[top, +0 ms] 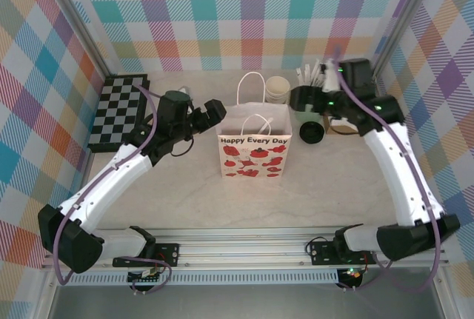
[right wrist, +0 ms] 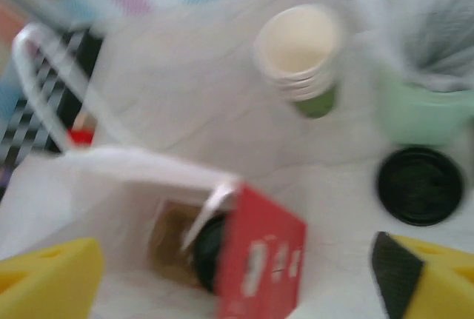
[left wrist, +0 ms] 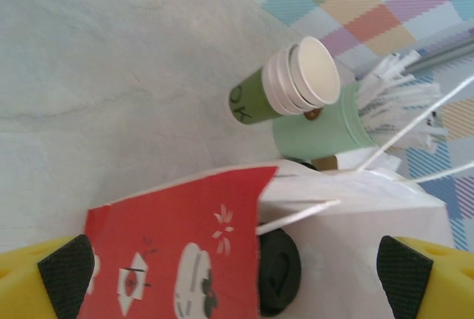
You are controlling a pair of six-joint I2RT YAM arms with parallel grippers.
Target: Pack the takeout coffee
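Checkerboard (top: pixel 118 112), far left: flat board of black and white squares, lying on the pale marbled table (top: pixel 178 200).

Left gripper (left wrist: pixel 235 269): yellow fingers with black textured pads (left wrist: pixel 65 269), spread wide. The open top of the paper bag (top: pixel 254 152) lies beyond them, to their right. I cannot tell whether either pad touches the paper.

Paper bag, centre: white, boxy, standing upright with thin white cord handles. It has a red side panel and red printed shapes on the front. The front reads "Happy Every Day".

Coffee cup (left wrist: pixel 278 271): down inside the bag, lid up. I see its round black plastic lid; the cup wall is hidden.

Stack of cups (top: pixel 278 88), behind the bag to the right: nested and lidless, with cream rims and a green outer wall. There is dark lettering on the wall that I cannot read with certainty.

Holder (left wrist: pixel 318 126), just beside the stack: pale green and cylindrical, packed with thin white sticks (left wrist: pixel 392 93).

Loose black lid (top: pixel 311 134): on the table right of the bag and apart from it, just in front of the holder. It has the same round shape as the cup's lid, with a brown cardboard piece (top: pixel 342 128) just beside it.

Right gripper (right wrist: pixel 233 282): the wrist view is blurred. Its yellow fingers stand wide apart to the right of the bag, gripping nothing.
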